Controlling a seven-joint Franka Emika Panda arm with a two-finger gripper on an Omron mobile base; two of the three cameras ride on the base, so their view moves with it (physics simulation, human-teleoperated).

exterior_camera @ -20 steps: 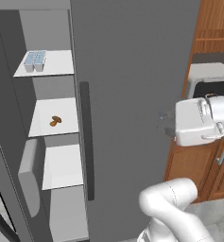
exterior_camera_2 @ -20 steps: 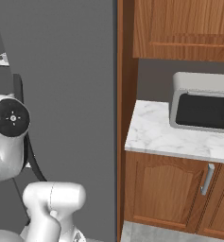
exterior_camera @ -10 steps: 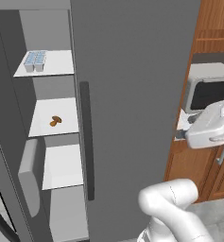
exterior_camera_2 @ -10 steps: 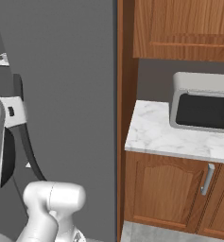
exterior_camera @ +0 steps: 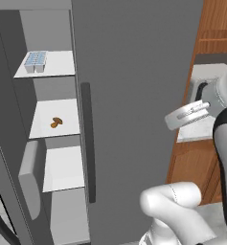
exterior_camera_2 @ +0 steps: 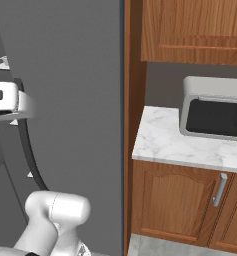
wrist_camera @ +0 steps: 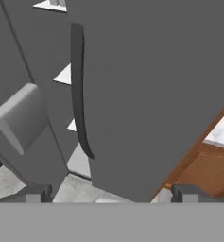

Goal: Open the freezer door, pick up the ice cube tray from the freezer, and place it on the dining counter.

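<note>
The freezer [exterior_camera: 43, 143] already stands open at the far left, its door [exterior_camera: 5, 158] swung toward the near left. The ice cube tray [exterior_camera: 36, 61] sits untouched on the top shelf. The tool [wrist_camera: 108, 196] is released and empty, so fetching and placing remain.

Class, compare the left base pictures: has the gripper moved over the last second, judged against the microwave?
Yes. The hand with the gripper has turned to point left and risen a little, staying around the grey door's right edge by the microwave; the tray stays shelved.

Microwave [exterior_camera_2: 215, 112] — small marble counter [exterior_camera_2: 162, 137] beneath
</note>
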